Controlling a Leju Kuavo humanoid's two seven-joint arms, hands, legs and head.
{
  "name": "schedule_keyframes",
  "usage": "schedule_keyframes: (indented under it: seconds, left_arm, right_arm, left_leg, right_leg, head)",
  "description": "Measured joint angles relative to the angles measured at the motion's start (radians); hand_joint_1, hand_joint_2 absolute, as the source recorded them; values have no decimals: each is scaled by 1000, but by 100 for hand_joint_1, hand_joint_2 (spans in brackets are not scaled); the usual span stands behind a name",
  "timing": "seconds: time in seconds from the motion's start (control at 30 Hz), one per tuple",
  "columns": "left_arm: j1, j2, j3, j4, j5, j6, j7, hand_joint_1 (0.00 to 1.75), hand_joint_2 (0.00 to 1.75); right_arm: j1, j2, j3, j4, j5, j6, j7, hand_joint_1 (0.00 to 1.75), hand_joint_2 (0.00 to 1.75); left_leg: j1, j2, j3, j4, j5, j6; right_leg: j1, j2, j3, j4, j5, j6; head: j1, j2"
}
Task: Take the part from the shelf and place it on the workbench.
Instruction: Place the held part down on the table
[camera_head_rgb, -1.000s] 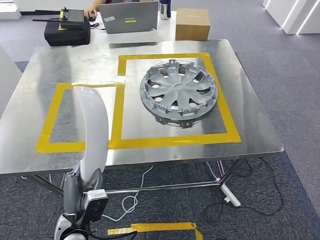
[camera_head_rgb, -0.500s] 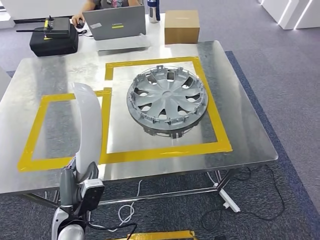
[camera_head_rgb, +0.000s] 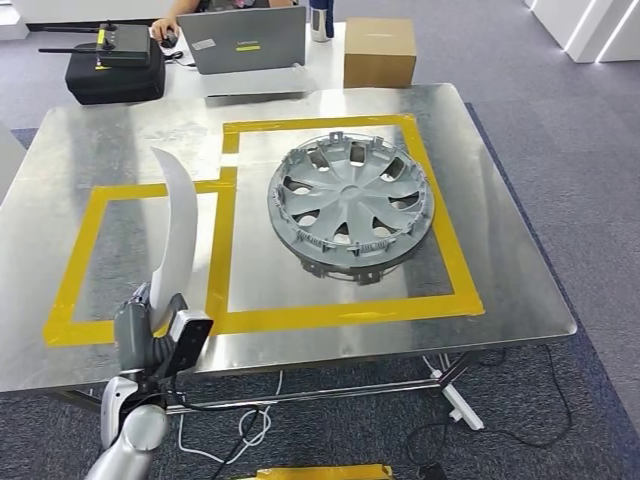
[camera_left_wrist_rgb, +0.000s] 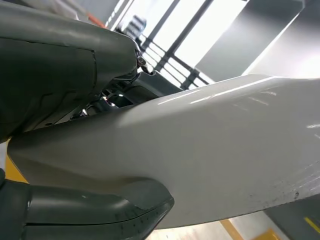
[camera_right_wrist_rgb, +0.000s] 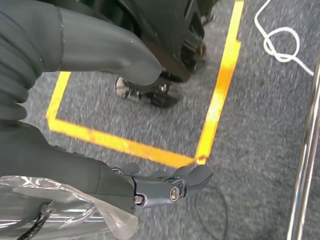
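Already off shelf: left hand (camera_head_rgb: 147, 335) grips curved white plastic part (camera_head_rgb: 175, 228) above shiny metal worktop (camera_head_rgb: 498, 250); setting down remains. Right hand (camera_right_wrist_rgb: 113, 150) hangs empty, fingers apart.

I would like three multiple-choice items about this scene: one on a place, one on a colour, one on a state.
1. Where does the hubcap lie?
A. inside the larger yellow tape square
B. on the floor
C. on the laptop

2. What colour is the curved part?
A. black
B. white
C. red

3. What is the left hand doing?
A. hanging with nothing in it
B. pressing the hubcap
C. holding the curved part

Answers: 1 A, the tape frames it on the workbench. 2 B, its surface is glossy white. 3 C, the hand grips its lower end.
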Motion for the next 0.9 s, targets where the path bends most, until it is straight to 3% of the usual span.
schedule_keyframes:
  seconds: [0.27,0.53,0.67,0.9]
  left_arm:
    - [-249,75,57,319,-352,38,229,175,175]
    - [-412,159,79,566,-523,1,353,175,175]
    - [-451,187,79,623,-592,-27,407,0,175]
    - [-473,216,89,655,-612,-15,379,0,175]
  right_arm:
    - [-22,9,31,0,41,17,28,0,175]
    - [-31,12,51,1,55,24,36,0,175]
    - [-31,12,57,1,58,25,42,0,0]
    - [-28,14,57,1,58,26,47,0,0]
  left_leg:
    - [1,0,3,-1,5,4]
    - [3,1,4,-2,5,4]
    - [3,1,3,-2,5,3]
    - [3,1,4,-2,5,3]
  right_leg:
    - [1,0,2,-1,5,6]
    - [2,1,3,0,5,6]
    - [2,1,3,0,5,6]
    - [2,1,3,0,4,6]
  head:
    - [-1,0]
    - [0,0]
    - [0,0]
    - [0,0]
